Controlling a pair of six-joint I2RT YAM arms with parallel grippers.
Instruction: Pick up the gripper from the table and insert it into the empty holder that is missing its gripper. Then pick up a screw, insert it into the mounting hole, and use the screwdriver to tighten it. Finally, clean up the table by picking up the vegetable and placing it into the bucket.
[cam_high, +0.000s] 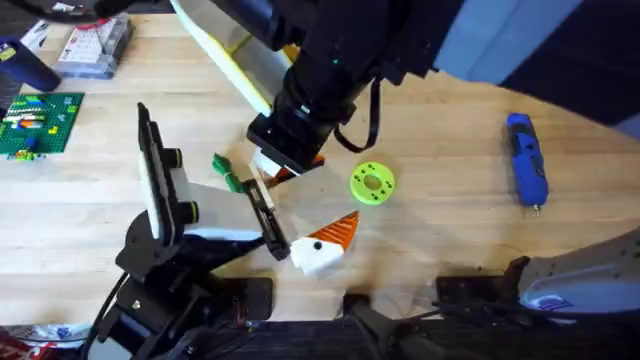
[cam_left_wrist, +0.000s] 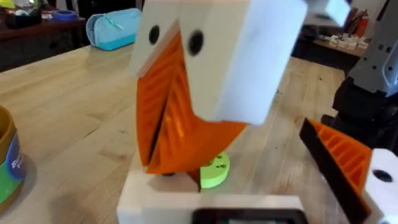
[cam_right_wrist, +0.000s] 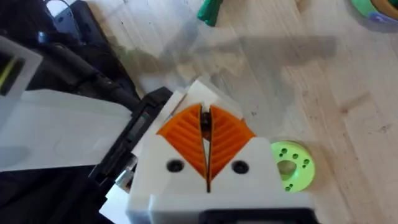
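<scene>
Two arms: both work at the middle of the table (cam_high: 450, 150), over the light planks
Left gripper (cam_high: 270, 222): lower centre-left of the overhead view, reaching right; I cannot tell whether its fingers are spread or closed
Vegetable (cam_high: 228, 172): slim dark-green piece lying flat, just left of centre, free of both arms; judged light and rigid, easiest pinched across its middle
Right gripper (cam_right_wrist: 205, 124): centre of the overhead view, under the big dark arm; its orange ribbed pads (cam_right_wrist: 230, 134) are pressed together, with a small dark speck at the seam that I cannot identify
Gripper (cam_high: 325, 243): white block with orange wedge and black dot, off the planks below centre, at the left gripper's tip and apart from the right gripper
Handling: judged a light, hard plastic part; the smooth white block looks slippery, so the flat sides of the block give the squarest hold and leave the wedge free for the holder
Lime-green disc (cam_high: 372, 183): right of centre, near the right gripper
Screwdriver (cam_high: 527, 160): blue, lying far right, well apart from the rest; probably the heaviest piece, and round enough to roll
</scene>
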